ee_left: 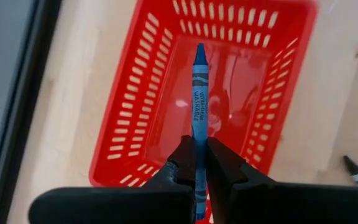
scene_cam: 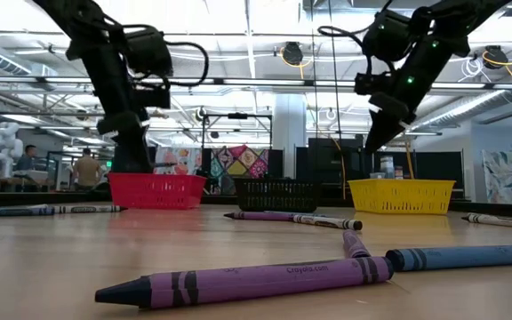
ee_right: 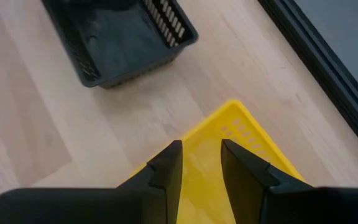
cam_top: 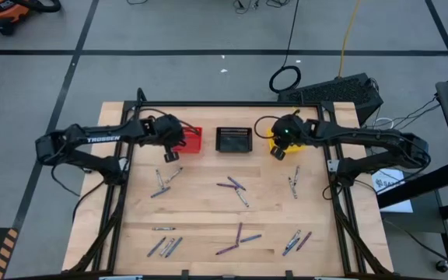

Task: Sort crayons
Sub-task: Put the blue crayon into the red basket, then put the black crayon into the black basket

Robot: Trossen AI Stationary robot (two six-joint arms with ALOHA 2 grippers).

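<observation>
The left hand (ee_left: 197,163) grips a blue crayon (ee_left: 198,93) above the red basket (ee_left: 129,124) (crayon tip pointing into it). The right hand (ee_right: 199,158) hangs empty, fingers apart, over the yellow basket (ee_right: 241,134). Other crayons (cam_top: 236,187) lie scattered on the desk (cam_top: 201,210).

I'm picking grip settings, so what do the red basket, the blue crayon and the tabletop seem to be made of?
Red basket: probably moulded plastic, glossy, with slotted walls and reflections on its floor. Blue crayon, clamped in the left gripper: likely wax in a matte printed paper wrapper. Tabletop: looks like pale wood, with visible grain and plank seams.
</observation>
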